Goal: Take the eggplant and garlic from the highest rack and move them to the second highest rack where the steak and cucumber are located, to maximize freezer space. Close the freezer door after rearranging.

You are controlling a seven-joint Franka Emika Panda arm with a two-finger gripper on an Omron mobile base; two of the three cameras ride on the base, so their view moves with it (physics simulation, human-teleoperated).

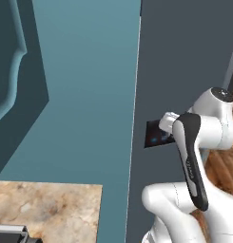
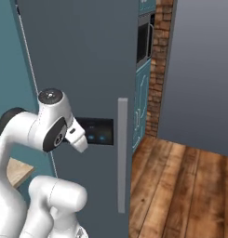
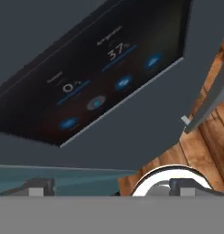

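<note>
We stood close in front of the tall grey fridge door (image 2: 83,65), which looked shut, its long vertical handle (image 2: 122,155) just right of the dark control panel (image 2: 97,131). Our hand (image 2: 78,135) sat at the end of the folded arm, close to that panel; in the hand view the panel (image 3: 93,77) with its blue lit buttons took up most of the picture, tilted, with the wooden floor (image 3: 209,132) off to one side. The fingertips showed at the bottom edge, standing wide apart, and we saw nothing held between them. The eggplant, garlic, steak and cucumber were out of sight, presumably behind a door, so we could not say on which rack any of them lay. A second grey door (image 2: 204,69) stood further right, past the brick wall (image 2: 159,69). We judged that we could not tell whether the rearranging was done or not yet begun. A stone counter (image 1: 46,209) lay low on our left.
</note>
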